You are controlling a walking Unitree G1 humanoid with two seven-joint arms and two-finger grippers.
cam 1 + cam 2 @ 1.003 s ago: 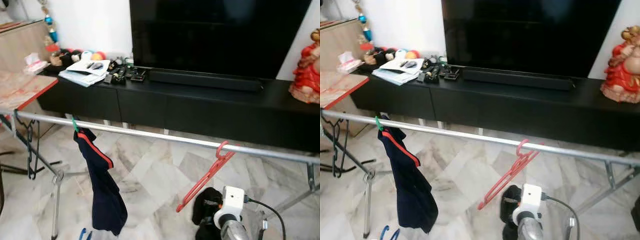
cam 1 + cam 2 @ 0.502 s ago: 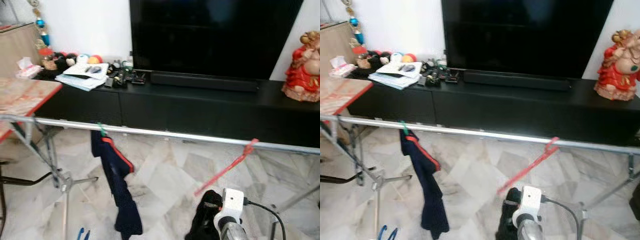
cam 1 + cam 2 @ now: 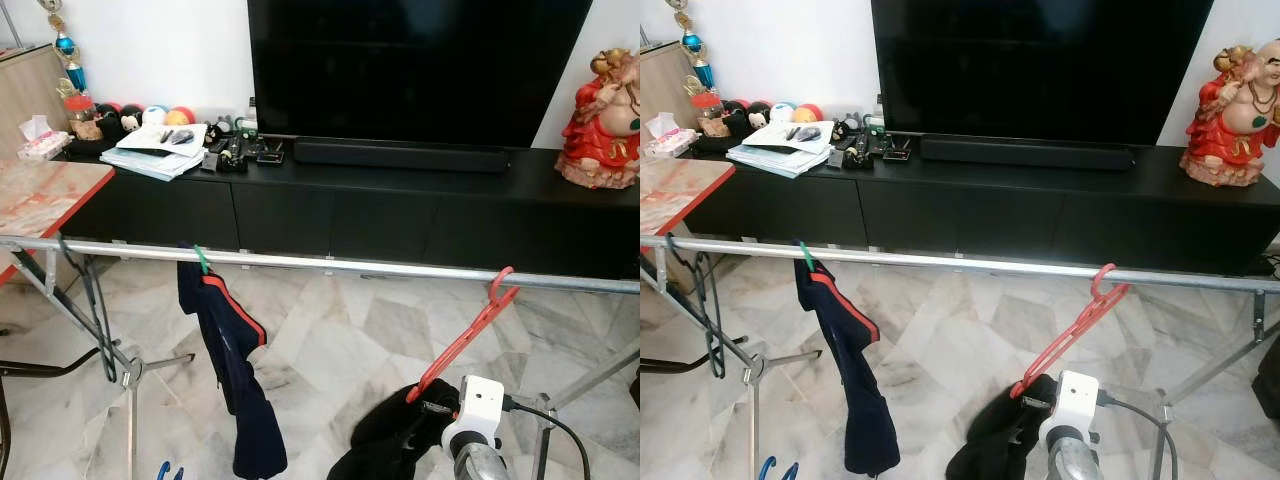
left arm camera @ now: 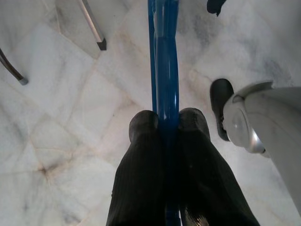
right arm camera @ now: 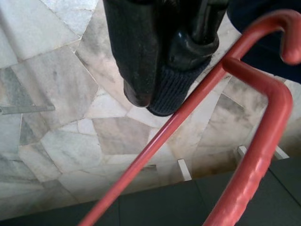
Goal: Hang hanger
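Red hanger [image 3: 470, 330] hooks on the metal rail [image 3: 330, 263]; my right gripper [image 5: 162, 101] pinches its low end. My left gripper [image 4: 165, 125] squeezes a blue hanger [image 4: 164, 56].

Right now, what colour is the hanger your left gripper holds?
Blue: the hanger shows best in the left wrist view, clamped in the left gripper.

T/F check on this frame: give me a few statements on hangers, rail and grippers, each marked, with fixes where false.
1. The red hanger has its hook over the metal rail. True.
2. The right gripper is shut on the red hanger. True.
3. The left gripper holds a green hanger. False: it is shut on a blue hanger.
4. The navy garment lies on the floor. False: it hangs from the rail.
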